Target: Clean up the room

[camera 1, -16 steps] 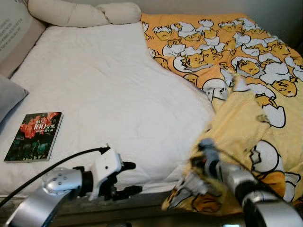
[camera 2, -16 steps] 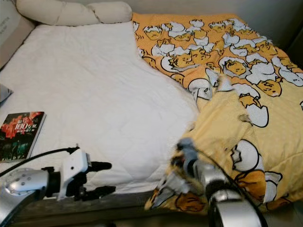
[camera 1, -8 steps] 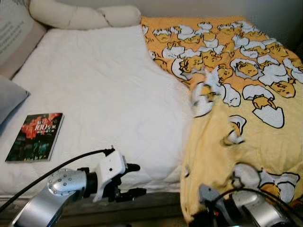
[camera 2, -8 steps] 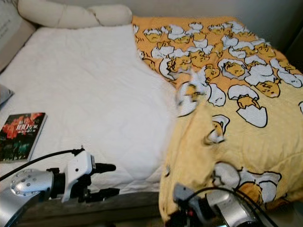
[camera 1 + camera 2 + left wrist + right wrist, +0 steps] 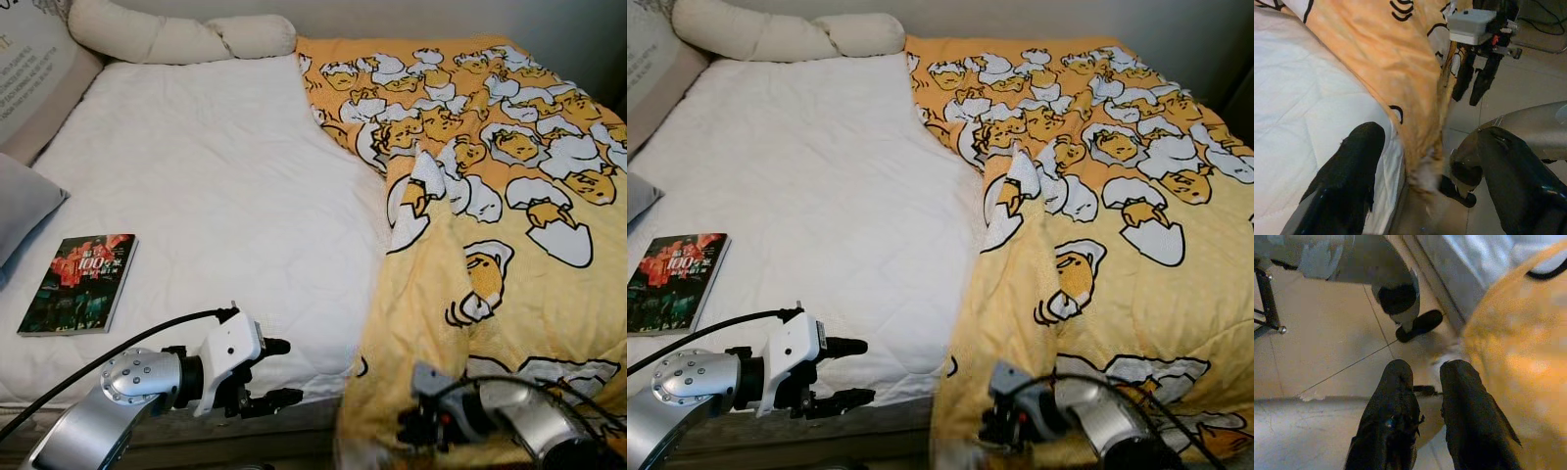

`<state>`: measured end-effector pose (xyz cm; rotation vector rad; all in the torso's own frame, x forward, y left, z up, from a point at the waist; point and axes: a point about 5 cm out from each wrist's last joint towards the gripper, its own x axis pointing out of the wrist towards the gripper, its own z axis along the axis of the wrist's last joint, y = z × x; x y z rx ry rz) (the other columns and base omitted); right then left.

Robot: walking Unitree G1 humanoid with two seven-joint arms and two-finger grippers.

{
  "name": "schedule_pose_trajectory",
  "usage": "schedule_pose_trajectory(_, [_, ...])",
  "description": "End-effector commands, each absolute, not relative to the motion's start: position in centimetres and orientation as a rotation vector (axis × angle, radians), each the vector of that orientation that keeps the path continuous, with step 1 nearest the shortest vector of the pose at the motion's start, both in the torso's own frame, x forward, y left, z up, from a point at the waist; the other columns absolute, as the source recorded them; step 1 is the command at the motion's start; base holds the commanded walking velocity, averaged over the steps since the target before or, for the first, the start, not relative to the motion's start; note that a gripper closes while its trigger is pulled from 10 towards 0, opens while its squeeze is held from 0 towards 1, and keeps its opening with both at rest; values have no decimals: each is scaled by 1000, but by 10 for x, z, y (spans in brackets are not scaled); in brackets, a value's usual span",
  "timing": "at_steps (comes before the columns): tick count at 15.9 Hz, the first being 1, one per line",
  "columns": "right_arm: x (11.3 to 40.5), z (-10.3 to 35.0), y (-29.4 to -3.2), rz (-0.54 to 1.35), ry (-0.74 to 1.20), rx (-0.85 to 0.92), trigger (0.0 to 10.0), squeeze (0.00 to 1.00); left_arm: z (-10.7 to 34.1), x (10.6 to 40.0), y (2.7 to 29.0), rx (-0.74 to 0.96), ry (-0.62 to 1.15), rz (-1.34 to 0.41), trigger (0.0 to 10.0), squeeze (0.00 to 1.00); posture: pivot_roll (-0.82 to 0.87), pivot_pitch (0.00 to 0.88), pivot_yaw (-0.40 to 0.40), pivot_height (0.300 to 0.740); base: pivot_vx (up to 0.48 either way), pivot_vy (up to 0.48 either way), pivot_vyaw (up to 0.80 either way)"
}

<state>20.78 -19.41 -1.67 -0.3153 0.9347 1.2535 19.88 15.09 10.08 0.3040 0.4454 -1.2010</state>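
Right wrist view: blanket [image 5: 1518, 328] beside fingers [image 5: 1396, 396].

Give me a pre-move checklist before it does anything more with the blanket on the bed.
1. Left end effector open, holding nothing: ok.
2. Right end effector grip on the yellow blanket: cannot tell; fingers nearly together, cloth edge blurred beside them.
3. Blanket spread over the white mattress: not ok; it covers one side only.
4. Book apart from the blanket: ok.
5. Long pillow at the head of the bed, apart from the blanket: ok.
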Motion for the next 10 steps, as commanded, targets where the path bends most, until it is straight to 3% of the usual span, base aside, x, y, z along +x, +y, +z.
schedule_pose_trajectory(1, [224,-12,-194,1180,834,-282,10000,1000,101,200,149,324,445,-1208,10000,0,113,0,17,740,0,0,0])
schedule_pose_trajectory(4, [257,7,-187,996,642,-311,10000,1000,100,200,149,322,447,-1207,10000,0,116,0,17,740,0,0,0])
schedule_pose_trajectory(6, [295,34,-175,743,502,-275,10000,1000,100,200,150,320,448,-1203,10000,0,120,0,18,740,0,0,0])
schedule_pose_trajectory(10, [330,44,-144,472,465,-245,10000,1000,102,202,153,325,452,-1196,10000,0,130,0,22,740,0,0,0])
